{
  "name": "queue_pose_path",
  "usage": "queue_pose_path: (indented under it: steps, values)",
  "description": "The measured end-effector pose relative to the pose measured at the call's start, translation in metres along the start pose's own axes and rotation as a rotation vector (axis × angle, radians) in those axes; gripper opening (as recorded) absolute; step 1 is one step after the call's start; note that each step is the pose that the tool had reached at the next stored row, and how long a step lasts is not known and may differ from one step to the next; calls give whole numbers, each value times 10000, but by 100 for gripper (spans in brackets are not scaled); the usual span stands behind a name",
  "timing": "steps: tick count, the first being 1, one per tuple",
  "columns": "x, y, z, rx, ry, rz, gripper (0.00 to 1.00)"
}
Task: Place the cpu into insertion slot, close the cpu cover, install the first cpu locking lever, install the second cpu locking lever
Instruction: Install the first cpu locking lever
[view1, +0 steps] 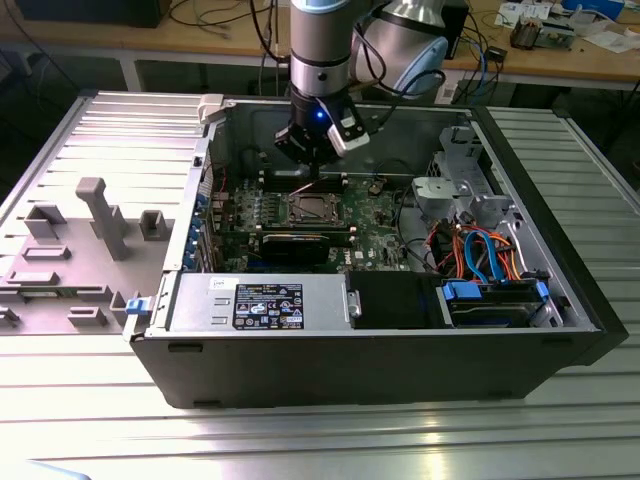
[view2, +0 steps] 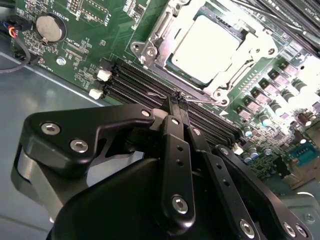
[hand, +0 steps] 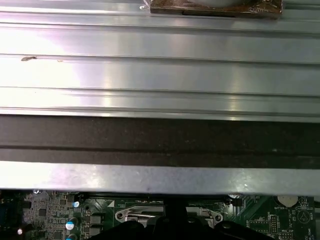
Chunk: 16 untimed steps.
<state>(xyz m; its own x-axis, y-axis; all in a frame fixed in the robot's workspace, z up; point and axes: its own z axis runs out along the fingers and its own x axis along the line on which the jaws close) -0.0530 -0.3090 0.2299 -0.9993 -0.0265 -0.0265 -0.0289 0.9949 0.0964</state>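
My claw hangs inside the open PC case, tips pinched together on a thin wire lever, hovering just over the black memory slots right beside the socket. In the second wrist view the cpu sits in the insertion slot, dull silver top up, w/ the cpu cover lying down around it, frame edges framing the chip. The thin wire lever slants from the socket corner out over the memory slots to my tips. In the exterior view, socket is just below my claw on the green board.
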Motion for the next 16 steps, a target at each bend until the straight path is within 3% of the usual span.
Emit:
queue_pose_path:
  steps: [3, 16]
  values:
    - [-54, -5, 33, -1, -1, -1, 11]
    - [-122, -19, 157, 0, 0, 0, 11]
